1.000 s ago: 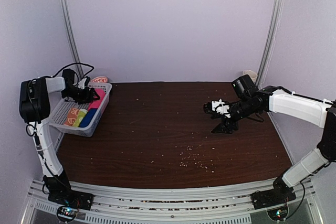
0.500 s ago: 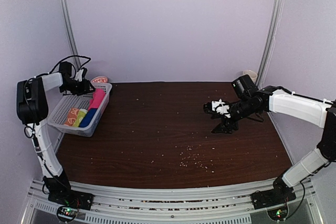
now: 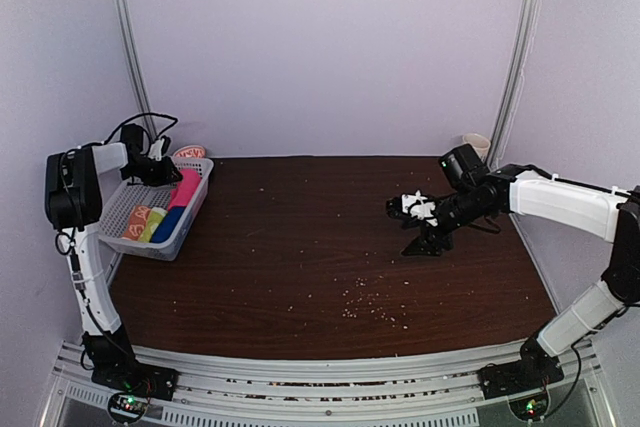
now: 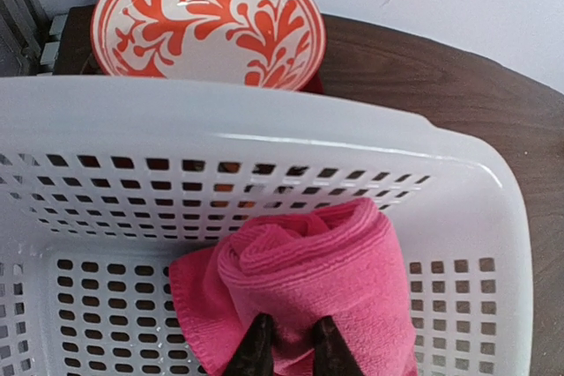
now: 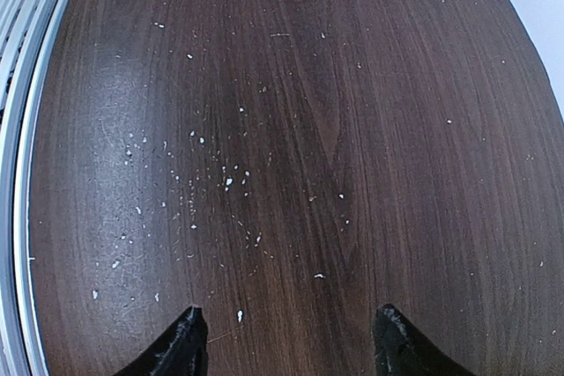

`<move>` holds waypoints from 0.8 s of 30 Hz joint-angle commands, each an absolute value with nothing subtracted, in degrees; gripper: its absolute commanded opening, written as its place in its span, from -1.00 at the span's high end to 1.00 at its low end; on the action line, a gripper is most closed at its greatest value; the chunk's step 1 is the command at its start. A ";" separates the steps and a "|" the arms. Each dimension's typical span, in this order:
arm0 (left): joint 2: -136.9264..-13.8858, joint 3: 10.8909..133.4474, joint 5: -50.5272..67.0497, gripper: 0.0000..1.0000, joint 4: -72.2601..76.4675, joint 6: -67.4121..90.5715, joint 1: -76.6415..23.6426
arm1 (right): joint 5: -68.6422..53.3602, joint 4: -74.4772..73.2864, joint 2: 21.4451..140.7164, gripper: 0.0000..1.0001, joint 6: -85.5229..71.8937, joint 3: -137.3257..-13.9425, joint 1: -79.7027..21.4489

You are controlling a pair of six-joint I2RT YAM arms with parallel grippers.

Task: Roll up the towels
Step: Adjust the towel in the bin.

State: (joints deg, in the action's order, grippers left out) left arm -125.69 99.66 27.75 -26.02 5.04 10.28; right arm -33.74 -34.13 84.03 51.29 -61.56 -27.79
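A rolled bright pink towel (image 4: pixel 326 261) lies in the white lattice basket (image 4: pixel 264 116) at the table's far left, and shows in the top view as the pink towel (image 3: pixel 185 188). My left gripper (image 4: pixel 289 347) reaches into the basket (image 3: pixel 192 227), and its dark fingers pinch a fold of the pink roll. From above, the left gripper (image 3: pixel 160 173) sits at the basket's back end. An orange patterned towel (image 3: pixel 137 222) lies rolled at the basket's near end. My right gripper (image 5: pixel 289 341) hovers open over bare wood; in the top view the right gripper (image 3: pixel 418 245) is at the right.
A white plate with a red leaf pattern (image 4: pixel 207 19) stands behind the basket. A yellow-green roll (image 3: pixel 153 226) and a blue roll (image 3: pixel 168 224) lie beside the orange towel. A cream mug (image 3: pixel 477 144) is at the back right corner. White crumbs (image 3: pixel 375 307) dot the table.
My left gripper's fingers have closed from wide apart onto the pink towel, and the arm has shifted a little over the basket. The right arm has stayed put.
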 commanded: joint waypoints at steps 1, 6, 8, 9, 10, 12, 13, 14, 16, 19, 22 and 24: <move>-129.13 102.74 23.24 0.73 -27.00 2.77 9.65 | -33.14 -34.89 84.96 -0.29 52.01 -62.87 -27.95; -132.10 104.36 21.28 0.77 -28.25 1.91 9.22 | -32.87 -34.98 85.74 -0.29 52.02 -62.95 -28.12; -133.74 105.85 20.09 0.77 -29.63 1.43 9.05 | -32.68 -34.98 85.87 -0.29 51.98 -63.02 -28.21; -134.41 106.54 19.56 0.78 -30.04 1.09 8.92 | -32.63 -35.05 85.94 -0.29 51.97 -63.07 -28.21; -135.00 106.87 19.07 0.78 -30.32 0.74 8.66 | -32.57 -35.02 86.04 -0.29 51.96 -63.10 -28.27; -135.87 107.23 18.48 0.79 -30.83 0.18 8.33 | -32.52 -34.94 86.07 -0.29 51.98 -63.11 -28.34; -136.10 107.23 18.44 0.79 -30.85 -0.09 8.22 | -32.48 -34.98 86.12 -0.29 51.99 -63.11 -28.31; -136.21 107.23 18.41 0.79 -30.85 -0.35 8.05 | -32.44 -34.98 86.25 -0.29 51.99 -63.11 -28.30; -136.19 107.27 18.14 0.79 -30.86 -0.61 7.96 | -32.35 -35.02 86.52 -0.28 51.98 -63.11 -28.39; -135.09 107.27 17.35 0.64 -30.86 -0.34 7.91 | -32.13 -35.07 86.77 -0.28 52.07 -63.19 -28.64; -132.46 106.65 17.31 0.32 -29.83 0.36 7.92 | -31.86 -35.07 86.84 -0.28 52.20 -63.19 -28.90; -130.66 106.28 16.77 0.14 -29.15 1.13 7.93 | -31.86 -35.11 86.84 -0.29 52.20 -63.19 -29.00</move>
State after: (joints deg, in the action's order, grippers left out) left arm -133.10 106.63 18.31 -30.61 0.49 9.10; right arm -32.77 -34.33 86.59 51.33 -61.58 -28.49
